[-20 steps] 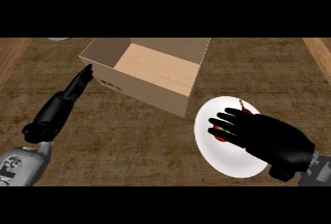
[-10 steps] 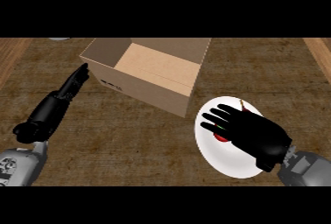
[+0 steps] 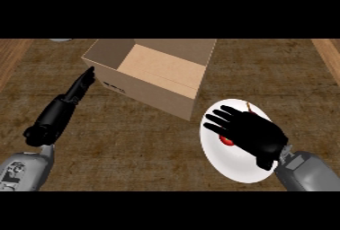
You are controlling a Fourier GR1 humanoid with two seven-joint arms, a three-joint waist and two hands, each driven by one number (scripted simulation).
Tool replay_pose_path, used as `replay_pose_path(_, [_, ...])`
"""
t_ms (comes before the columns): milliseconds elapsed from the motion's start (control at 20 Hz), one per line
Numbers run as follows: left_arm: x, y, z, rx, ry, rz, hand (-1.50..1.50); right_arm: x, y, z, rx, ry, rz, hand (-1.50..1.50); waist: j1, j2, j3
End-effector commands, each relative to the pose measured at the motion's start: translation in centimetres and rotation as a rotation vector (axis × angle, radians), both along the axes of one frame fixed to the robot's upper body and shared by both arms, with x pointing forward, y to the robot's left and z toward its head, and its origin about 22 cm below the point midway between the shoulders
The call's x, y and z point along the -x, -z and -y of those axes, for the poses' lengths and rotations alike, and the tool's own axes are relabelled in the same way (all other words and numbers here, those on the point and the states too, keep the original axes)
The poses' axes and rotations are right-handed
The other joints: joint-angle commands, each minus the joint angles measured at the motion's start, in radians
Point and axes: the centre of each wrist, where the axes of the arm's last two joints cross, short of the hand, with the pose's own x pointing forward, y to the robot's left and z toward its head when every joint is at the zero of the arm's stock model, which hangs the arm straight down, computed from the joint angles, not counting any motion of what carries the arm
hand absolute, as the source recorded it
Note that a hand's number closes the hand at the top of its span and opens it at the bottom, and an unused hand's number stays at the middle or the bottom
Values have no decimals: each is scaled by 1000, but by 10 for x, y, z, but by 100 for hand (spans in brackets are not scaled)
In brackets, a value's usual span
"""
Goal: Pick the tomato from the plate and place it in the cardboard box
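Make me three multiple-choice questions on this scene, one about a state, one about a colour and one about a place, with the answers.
1. The cardboard box is:
A. open at the top
B. taped shut
C. flattened

2. The plate is:
A. blue
B. black
C. white

3. The tomato is:
A. inside the box
B. on the plate, under the right hand
C. held up in the air

Answers:
1 A, its inside walls show from above.
2 C, its bare rim around the hand is white.
3 B, a patch of red shows beneath the hand's spread fingers, on the plate.
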Motion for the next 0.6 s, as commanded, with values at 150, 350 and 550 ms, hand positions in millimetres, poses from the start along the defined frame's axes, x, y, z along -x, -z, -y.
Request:
replay_pose_path(150, [-18, 4, -14, 9, 19, 12, 0, -17, 28, 6, 8, -25, -36, -150, -2, 2, 0])
replay_pose_path(350, [4, -5, 2, 3, -2, -4, 0, -4, 44, -21, 41, 10, 6, -150, 1, 0, 0])
replay_pose_path(550, [-7, -6, 0, 0, -5, -11, 0, -23, 44, 4, 60, 45, 28, -150, 0, 1, 0])
